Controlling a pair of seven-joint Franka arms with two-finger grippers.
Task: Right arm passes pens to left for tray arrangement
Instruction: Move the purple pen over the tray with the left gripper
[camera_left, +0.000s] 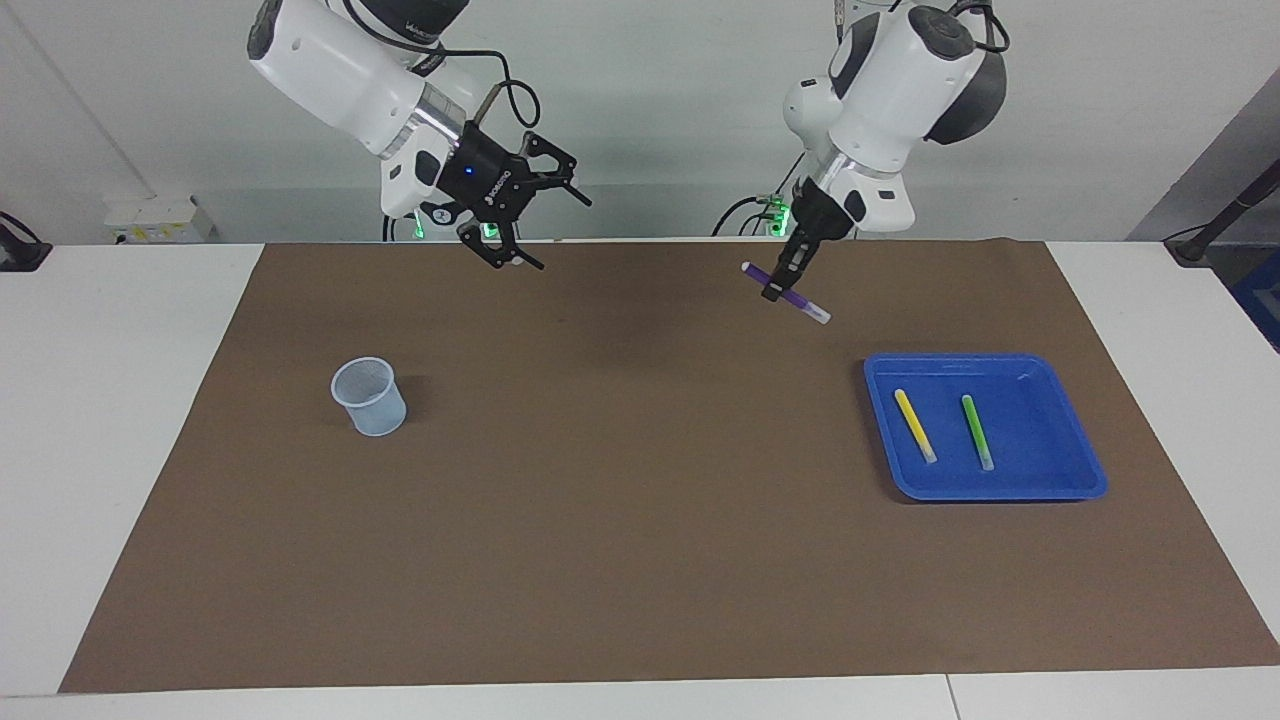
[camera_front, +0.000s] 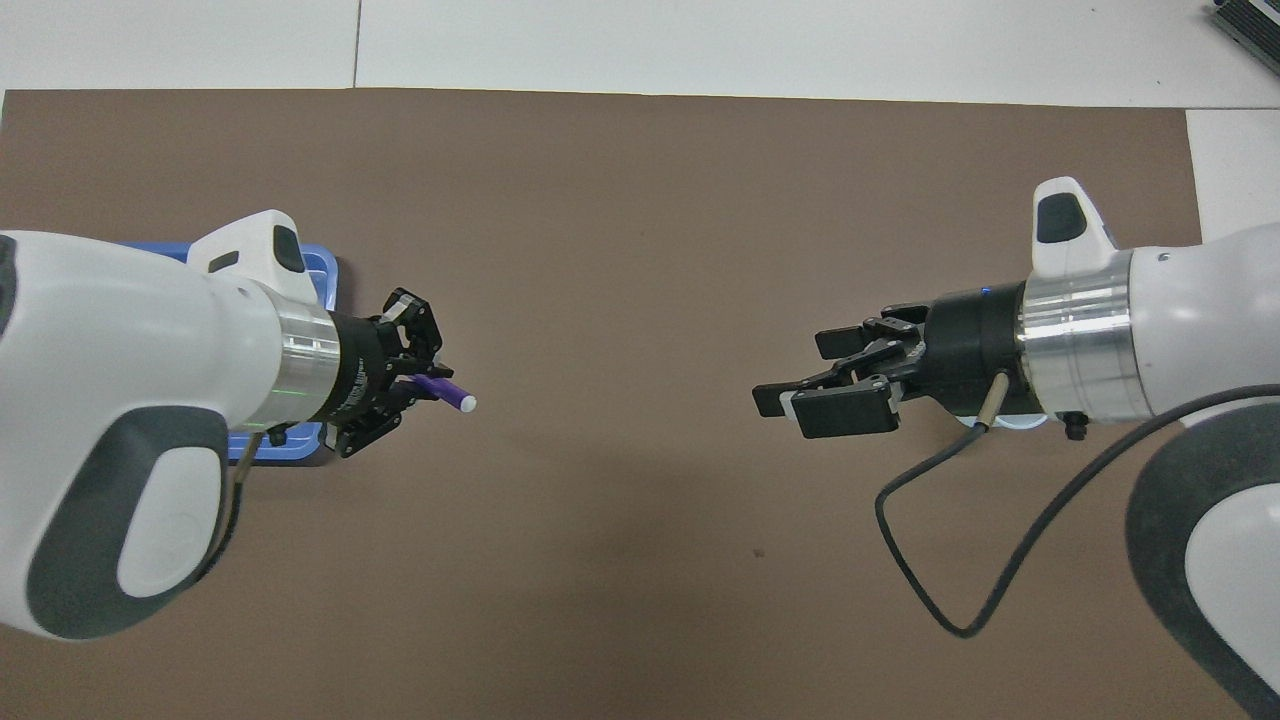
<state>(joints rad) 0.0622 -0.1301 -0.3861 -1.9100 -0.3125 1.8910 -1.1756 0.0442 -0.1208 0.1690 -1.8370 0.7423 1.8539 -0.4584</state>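
Currently the left gripper (camera_left: 775, 290) is clamped on the purple pen (camera_left: 786, 294), held tilted in the air over the brown mat (camera_left: 640, 500), near the blue tray (camera_left: 1090, 470). Yellow pen (camera_left: 915, 425) and green pen (camera_left: 977, 431) lie side by side in the tray, apart. Right gripper (camera_left: 540, 232) hangs spread wide, holding nothing, over the mat. A pale cup (camera_left: 369, 397) stands toward the right arm's end.

White table (camera_left: 130, 400): brown mat (camera_left: 640, 520) on top; pale cup (camera_left: 369, 397), blue tray (camera_left: 1085, 478) on mat.

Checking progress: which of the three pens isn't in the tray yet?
The purple pen, held in the left gripper; yellow and green lie in the tray.
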